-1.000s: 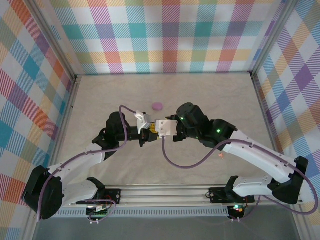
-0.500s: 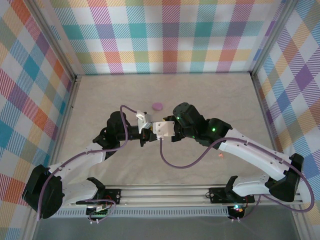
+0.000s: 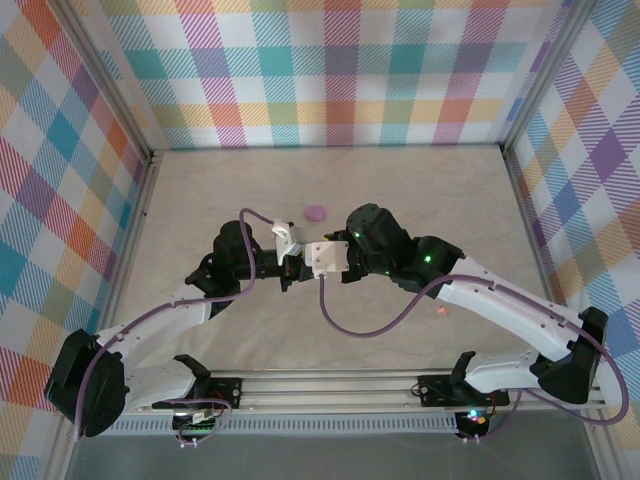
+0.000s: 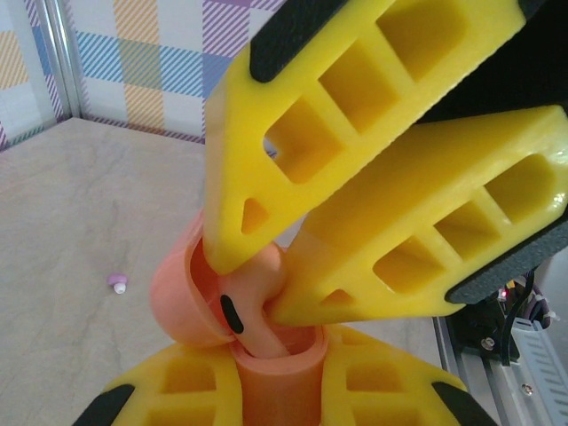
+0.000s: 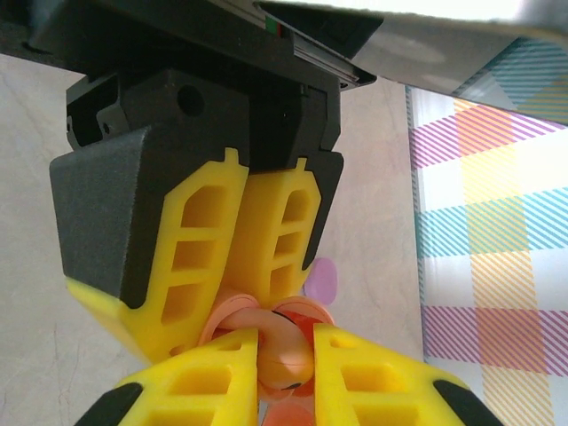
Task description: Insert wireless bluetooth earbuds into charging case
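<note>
Orange-pink earbud pinched at its upper end by the clenched fingers of the right gripper. Long axis runs top to bottom in left wrist view. Lower end sits down in the orange charging case, dark oval mark facing left. Left gripper fingers clamp the case, lid open. Left wrist view adds a purple earbud on the table. Right wrist view adds a purple case behind. Top view: grippers tip to tip, mid-table.

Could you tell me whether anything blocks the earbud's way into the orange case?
Nothing visible does: the orange-pink earbud, pinched by the right gripper, sits at the mouth of the open orange case, which the left gripper holds.
</note>
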`<action>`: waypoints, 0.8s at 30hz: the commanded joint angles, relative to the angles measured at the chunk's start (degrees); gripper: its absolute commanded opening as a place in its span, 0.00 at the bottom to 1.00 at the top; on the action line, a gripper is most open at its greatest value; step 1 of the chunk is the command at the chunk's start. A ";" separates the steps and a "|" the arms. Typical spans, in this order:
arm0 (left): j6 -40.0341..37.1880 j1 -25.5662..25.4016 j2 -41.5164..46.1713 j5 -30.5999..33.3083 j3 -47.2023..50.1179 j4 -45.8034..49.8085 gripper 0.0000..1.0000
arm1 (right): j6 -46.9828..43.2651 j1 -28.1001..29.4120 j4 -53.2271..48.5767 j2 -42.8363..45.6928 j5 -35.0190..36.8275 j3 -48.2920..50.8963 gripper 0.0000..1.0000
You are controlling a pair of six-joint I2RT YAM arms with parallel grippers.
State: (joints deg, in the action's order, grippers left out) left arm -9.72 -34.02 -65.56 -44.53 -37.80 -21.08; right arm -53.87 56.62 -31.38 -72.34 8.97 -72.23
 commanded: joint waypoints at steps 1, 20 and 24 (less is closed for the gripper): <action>-0.39 -0.78 0.62 -1.41 -2.45 -2.28 0.00 | 1.88 0.20 0.36 0.53 -3.99 -0.41 0.19; 0.05 -0.78 1.14 -0.40 -2.54 -2.47 0.00 | 6.13 0.23 -2.30 0.70 -6.87 -2.05 0.30; 0.14 -0.78 1.44 -0.37 -2.45 -2.52 0.00 | 6.79 0.10 -2.35 1.05 -6.84 -2.40 0.31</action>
State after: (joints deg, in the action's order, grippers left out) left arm -9.72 -34.11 -65.52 -44.53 -38.20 -20.78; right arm -48.66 56.21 -32.18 -72.18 5.50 -72.86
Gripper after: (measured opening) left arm 0.162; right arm 0.305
